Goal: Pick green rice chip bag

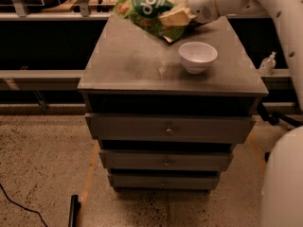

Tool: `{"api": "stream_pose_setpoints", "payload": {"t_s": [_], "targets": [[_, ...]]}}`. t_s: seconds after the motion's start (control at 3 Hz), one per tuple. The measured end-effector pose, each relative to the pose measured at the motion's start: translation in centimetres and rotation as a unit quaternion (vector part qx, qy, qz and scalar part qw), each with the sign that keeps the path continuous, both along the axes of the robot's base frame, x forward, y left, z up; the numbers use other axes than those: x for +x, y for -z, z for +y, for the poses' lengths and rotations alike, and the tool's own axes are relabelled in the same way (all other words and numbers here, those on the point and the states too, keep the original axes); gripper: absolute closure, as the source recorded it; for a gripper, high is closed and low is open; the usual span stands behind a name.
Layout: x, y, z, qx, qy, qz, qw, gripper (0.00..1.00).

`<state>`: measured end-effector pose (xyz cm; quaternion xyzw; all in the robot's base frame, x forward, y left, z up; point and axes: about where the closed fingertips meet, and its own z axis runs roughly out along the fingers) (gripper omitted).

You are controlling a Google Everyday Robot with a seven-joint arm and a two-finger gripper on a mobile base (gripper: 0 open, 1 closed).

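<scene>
The green rice chip bag is crinkled bright green with a dark green round logo and white lettering. It hangs tilted in the air above the back of the grey drawer cabinet's top. My gripper reaches in from the upper right and is shut on the bag's right end. Its pale fingers pinch the bag, which is clear of the cabinet top.
A white bowl stands on the cabinet top, right of centre, just below the gripper. The cabinet has three drawers. A small bottle sits on a ledge at the right. A railing and shelves run behind the cabinet.
</scene>
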<state>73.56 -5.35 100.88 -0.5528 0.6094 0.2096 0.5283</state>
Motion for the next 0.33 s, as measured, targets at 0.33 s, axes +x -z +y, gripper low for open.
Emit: {"api": "stream_pose_setpoints", "payload": {"t_s": [0.33], "targets": [[0.03, 0.22, -0.08, 0.0, -0.001, -0.001, 1.0, 1.0]]}}
